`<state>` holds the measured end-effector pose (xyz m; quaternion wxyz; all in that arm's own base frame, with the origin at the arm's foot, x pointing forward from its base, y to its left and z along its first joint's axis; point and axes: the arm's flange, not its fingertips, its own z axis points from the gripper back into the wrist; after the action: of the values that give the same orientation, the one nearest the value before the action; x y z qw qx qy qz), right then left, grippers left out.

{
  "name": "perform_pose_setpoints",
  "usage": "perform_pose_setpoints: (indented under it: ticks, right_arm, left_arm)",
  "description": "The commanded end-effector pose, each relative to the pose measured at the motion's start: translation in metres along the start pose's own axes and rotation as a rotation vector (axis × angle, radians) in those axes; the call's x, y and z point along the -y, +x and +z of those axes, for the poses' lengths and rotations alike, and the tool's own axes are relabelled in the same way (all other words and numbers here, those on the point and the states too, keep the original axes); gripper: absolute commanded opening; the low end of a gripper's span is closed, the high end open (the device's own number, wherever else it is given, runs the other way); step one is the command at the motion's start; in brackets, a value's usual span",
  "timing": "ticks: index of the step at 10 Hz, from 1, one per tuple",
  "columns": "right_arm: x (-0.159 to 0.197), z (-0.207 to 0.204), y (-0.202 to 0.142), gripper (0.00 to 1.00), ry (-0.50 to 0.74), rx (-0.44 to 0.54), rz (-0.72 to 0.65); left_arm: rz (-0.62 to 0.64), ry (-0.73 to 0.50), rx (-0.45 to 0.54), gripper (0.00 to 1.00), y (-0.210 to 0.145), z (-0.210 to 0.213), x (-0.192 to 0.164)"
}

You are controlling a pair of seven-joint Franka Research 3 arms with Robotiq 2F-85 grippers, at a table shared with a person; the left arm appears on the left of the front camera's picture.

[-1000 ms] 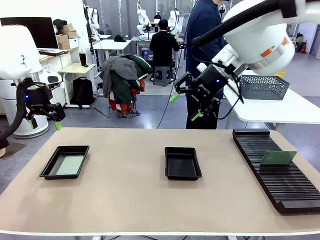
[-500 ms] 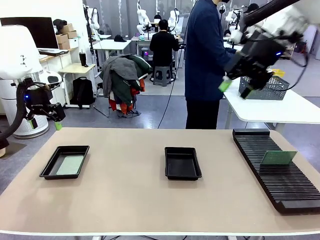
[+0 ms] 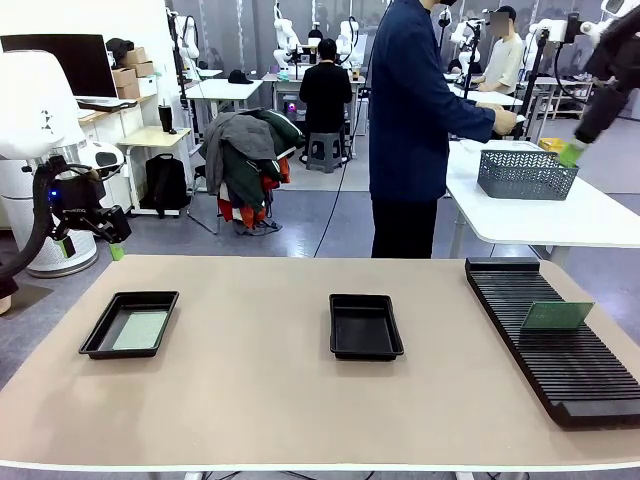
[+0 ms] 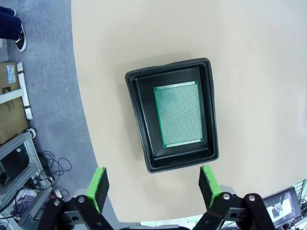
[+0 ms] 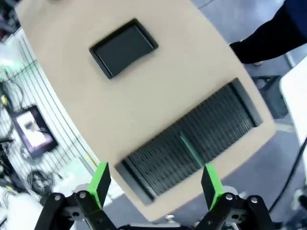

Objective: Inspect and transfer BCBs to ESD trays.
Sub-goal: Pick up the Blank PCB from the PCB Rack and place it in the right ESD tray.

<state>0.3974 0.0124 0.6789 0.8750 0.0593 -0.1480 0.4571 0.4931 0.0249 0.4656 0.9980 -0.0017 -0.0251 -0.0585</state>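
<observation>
Two black ESD trays lie on the tan table. The left tray holds a flat green BCB; the middle tray is bare. A second BCB stands on edge in the black slotted rack at the right. My left gripper hangs open off the table's left end, high over the left tray and its BCB. My right gripper is raised at the far upper right, open, looking down on the rack, the edge-on BCB and the middle tray.
A person in dark blue stands beyond the far edge, reaching toward a white side table with a grey basket. Tan tabletop stretches between the trays and the rack.
My right arm has swung from above the table's middle out to the upper right. The left arm, trays and boards have not moved.
</observation>
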Motion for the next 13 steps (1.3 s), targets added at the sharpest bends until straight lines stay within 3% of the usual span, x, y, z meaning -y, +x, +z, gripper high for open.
perform_pose_setpoints:
  ticks: [1, 2, 5, 6, 9, 13]
  right_arm:
    - [0.015, 0.005, -0.012, 1.00, -0.020, -0.017, 0.163]
    - [0.026, 0.011, -0.019, 1.00, -0.015, 0.007, 0.243]
    - [0.048, 0.020, -0.039, 1.00, 0.030, -0.059, 0.396]
    - [0.054, 0.021, -0.046, 1.00, 0.015, -0.127, 0.440]
    - [0.069, 0.017, -0.057, 1.00, 0.015, -0.218, 0.500]
    - [0.071, 0.011, -0.076, 1.00, 0.065, -0.242, 0.603]
  left_arm:
    - [-0.008, -0.009, 0.009, 1.00, -0.001, -0.003, 0.000]
    - [-0.008, -0.009, 0.009, 1.00, -0.001, -0.003, 0.000]
    - [-0.008, -0.009, 0.009, 1.00, -0.001, -0.003, 0.000]
    - [-0.008, -0.009, 0.009, 1.00, -0.001, -0.003, 0.000]
    - [-0.008, -0.009, 0.009, 1.00, -0.001, -0.003, 0.000]
    - [-0.008, -0.009, 0.009, 1.00, -0.001, -0.003, 0.000]
